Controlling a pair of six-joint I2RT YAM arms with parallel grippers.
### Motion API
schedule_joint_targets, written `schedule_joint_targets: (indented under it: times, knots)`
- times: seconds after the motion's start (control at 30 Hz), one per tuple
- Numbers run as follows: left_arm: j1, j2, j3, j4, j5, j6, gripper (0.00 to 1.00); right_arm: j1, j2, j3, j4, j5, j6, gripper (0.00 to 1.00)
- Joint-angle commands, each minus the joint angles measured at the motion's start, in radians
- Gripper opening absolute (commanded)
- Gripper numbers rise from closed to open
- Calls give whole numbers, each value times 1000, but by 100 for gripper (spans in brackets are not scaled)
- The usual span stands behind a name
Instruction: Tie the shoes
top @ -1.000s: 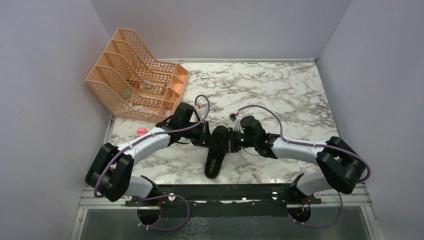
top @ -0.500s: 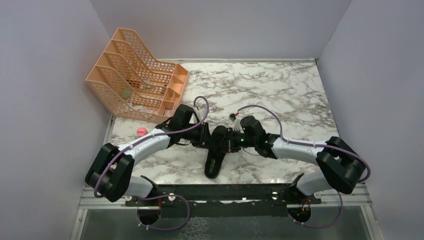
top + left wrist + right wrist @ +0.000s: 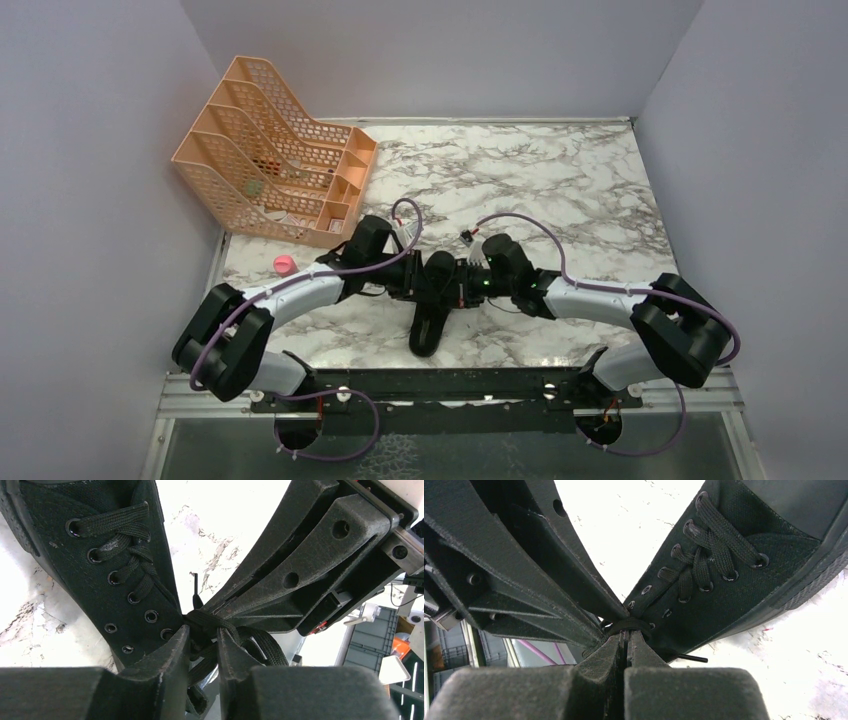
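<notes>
The all-black shoe (image 3: 428, 325) lies on the marble table (image 3: 560, 180), toe towards the back edge. It fills the left wrist view (image 3: 115, 555) and the right wrist view (image 3: 724, 570). Both grippers meet over its top eyelets. My left gripper (image 3: 202, 632) is closed on a bunch of black lace (image 3: 210, 621), with lace strands between its fingers. My right gripper (image 3: 625, 632) is pinched tight on a lace loop (image 3: 626, 624). In the top view the left gripper (image 3: 425, 278) and the right gripper (image 3: 452, 282) almost touch. A loose lace tip (image 3: 694, 658) lies beside the shoe.
An orange mesh file organizer (image 3: 270, 150) stands at the back left. A small pink object (image 3: 284, 264) lies near the left arm. Grey walls close the table on the left, back and right.
My left arm has barely moved. The right arm and the shoe have stayed in place.
</notes>
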Motion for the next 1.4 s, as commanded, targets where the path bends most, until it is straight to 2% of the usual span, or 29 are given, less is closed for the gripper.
schedule_joint_targets:
  times: [0.0, 0.1, 0.23, 0.47, 0.7, 0.87, 1.0, 1.2, 1.37]
  knots:
    - [-16, 16, -26, 59, 1, -17, 19, 1, 0, -3, 90, -54, -3, 1]
    - [-16, 12, -27, 58, -6, -9, 7, 2, -8, -6, 92, -55, -4, 1]
    - [-16, 5, -11, -12, -28, 35, 0, 2, -31, -7, 77, -35, -4, 1]
    - [-16, -44, -13, -61, -89, 57, 0, 1, -46, 28, -38, -5, -42, 14]
    - [-14, -90, -32, -51, -121, 52, 0, 2, -114, 132, -401, 94, -132, 34]
    - [-10, -113, -43, -26, -120, 46, 0, 2, -178, 146, -571, 124, -221, 44]
    - [0, -128, -54, -7, -121, 44, 0, 2, -238, 155, -570, 37, -340, 59]
    - [4, -115, -48, -2, -111, 36, 0, 20, -236, 215, -525, -50, -389, 60]
    - [7, -114, -43, -10, -115, 34, 0, 82, -154, 276, -528, -18, -387, 63]
